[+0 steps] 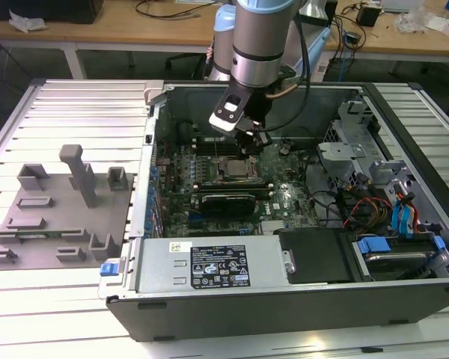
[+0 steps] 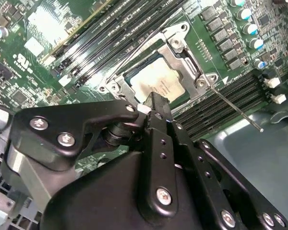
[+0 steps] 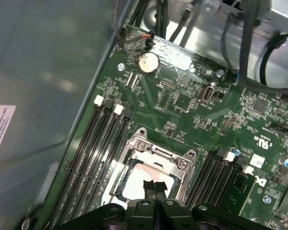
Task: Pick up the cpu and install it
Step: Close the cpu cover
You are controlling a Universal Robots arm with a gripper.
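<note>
The cpu (image 2: 158, 84), a flat square with a pale silver top, lies inside the metal socket frame (image 2: 185, 52) on the green motherboard. In the first wrist view the cpu (image 3: 137, 179) shows under the frame (image 3: 156, 152). My gripper (image 3: 154, 186) hangs just above the cpu's edge, its two black fingertips pressed together with nothing between them. In the exterior view the gripper (image 1: 248, 147) is inside the open computer case, right over the socket (image 1: 236, 170). A thin latch lever (image 2: 235, 109) sticks out beside the socket.
Memory slots (image 3: 103, 143) flank the socket on both sides. The case wall (image 1: 209, 299), a power supply (image 1: 209, 268), a drive cage (image 1: 344, 153) and cables (image 1: 367, 206) surround the board. A grey fixture plate (image 1: 60, 217) lies at the exterior view's left.
</note>
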